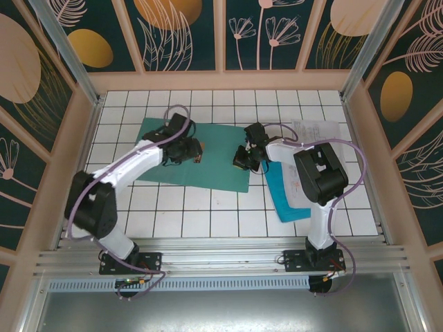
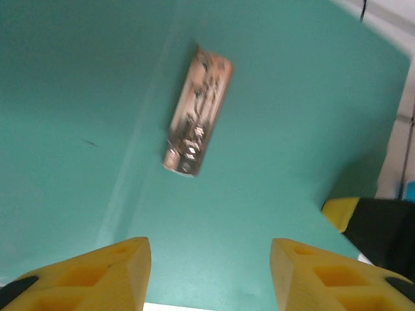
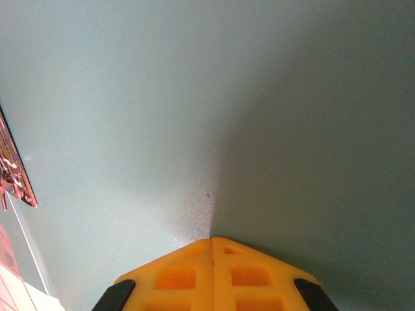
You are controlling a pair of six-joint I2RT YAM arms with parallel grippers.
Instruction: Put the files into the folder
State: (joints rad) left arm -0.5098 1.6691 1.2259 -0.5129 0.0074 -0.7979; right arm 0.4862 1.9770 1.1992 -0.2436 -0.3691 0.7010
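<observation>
From above, the files (image 1: 285, 200) lie right of the open green folder (image 1: 208, 155), while the wrist views add the left gripper (image 2: 211, 259) spread above its clip (image 2: 198, 110) and the right gripper (image 3: 213, 243) pressed together over the green surface.

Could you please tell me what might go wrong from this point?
1. The left tool hangs open over the clip; closing off-centre could slip off it and shove the folder.
2. The right tool, shut, has its tip at the folder's surface; a sideways move might drag it.
3. The cyan sheet and white sheets lie partly under the right arm, which could sweep them askew.
</observation>
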